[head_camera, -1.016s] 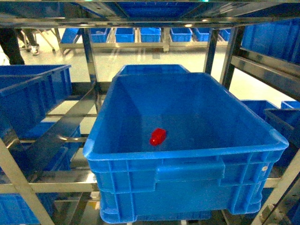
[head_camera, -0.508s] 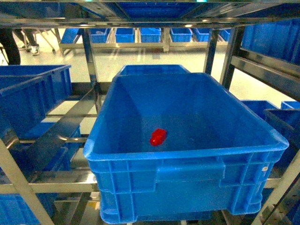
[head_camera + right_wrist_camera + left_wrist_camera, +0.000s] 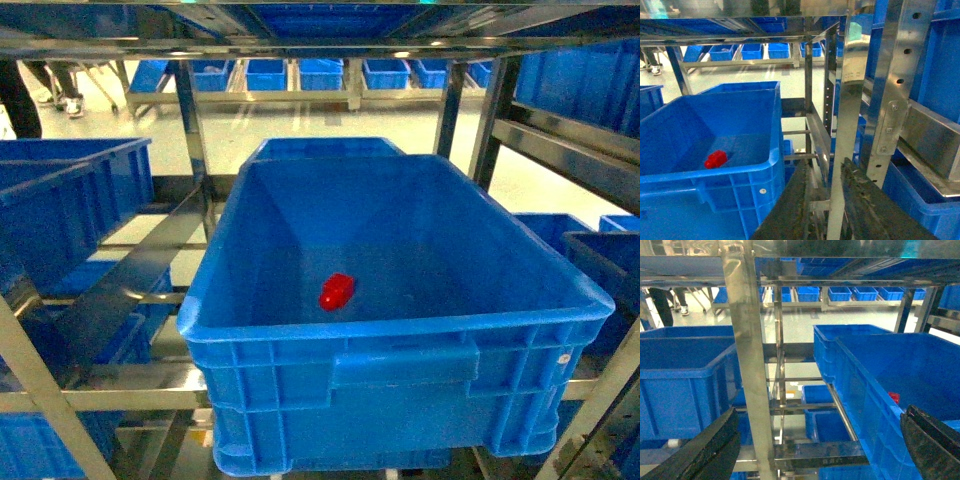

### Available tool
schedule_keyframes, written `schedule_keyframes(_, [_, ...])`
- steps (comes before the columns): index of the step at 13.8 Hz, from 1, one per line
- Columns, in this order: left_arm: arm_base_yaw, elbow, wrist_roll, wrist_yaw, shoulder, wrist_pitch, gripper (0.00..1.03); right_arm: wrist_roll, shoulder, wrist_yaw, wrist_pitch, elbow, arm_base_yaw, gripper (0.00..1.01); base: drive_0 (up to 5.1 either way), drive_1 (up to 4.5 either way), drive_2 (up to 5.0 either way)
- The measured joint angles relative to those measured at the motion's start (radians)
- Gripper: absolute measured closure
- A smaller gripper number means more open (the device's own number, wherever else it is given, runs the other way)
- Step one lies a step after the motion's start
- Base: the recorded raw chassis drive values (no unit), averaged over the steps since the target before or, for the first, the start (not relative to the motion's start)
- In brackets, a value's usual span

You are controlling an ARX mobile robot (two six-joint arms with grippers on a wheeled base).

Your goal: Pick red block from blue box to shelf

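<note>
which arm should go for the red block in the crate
Probably right: the small glossy red block lies in the big blue ribbed crate, open to the right gripper; the left gripper sits behind a steel post.

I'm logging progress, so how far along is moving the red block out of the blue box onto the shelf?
Nothing looks done yet: the small glossy red plastic block lies on the floor of the large blue plastic box. Nothing is in hand; the left gripper is open and empty outside the box, the right gripper empty beside a silver steel shelf post. Reaching, grasping and placing remain.
</note>
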Motion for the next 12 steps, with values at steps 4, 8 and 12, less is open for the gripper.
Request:
schedule_keyframes(4, [0.0,0.0,0.0,0.0,0.0,0.0,0.05,0.0,0.0,0.0,0.0,0.0,0.0,0.34,0.0,0.0,0.0])
schedule_keyframes(8, [0.0,0.0,0.0,0.0,0.0,0.0,0.05,0.0,0.0,0.0,0.0,0.0,0.0,0.03,0.0,0.0,0.0])
schedule_keyframes(12, [0.0,0.0,0.0,0.0,0.0,0.0,0.05,0.0,0.0,0.0,0.0,0.0,0.0,0.03,0.0,0.0,0.0])
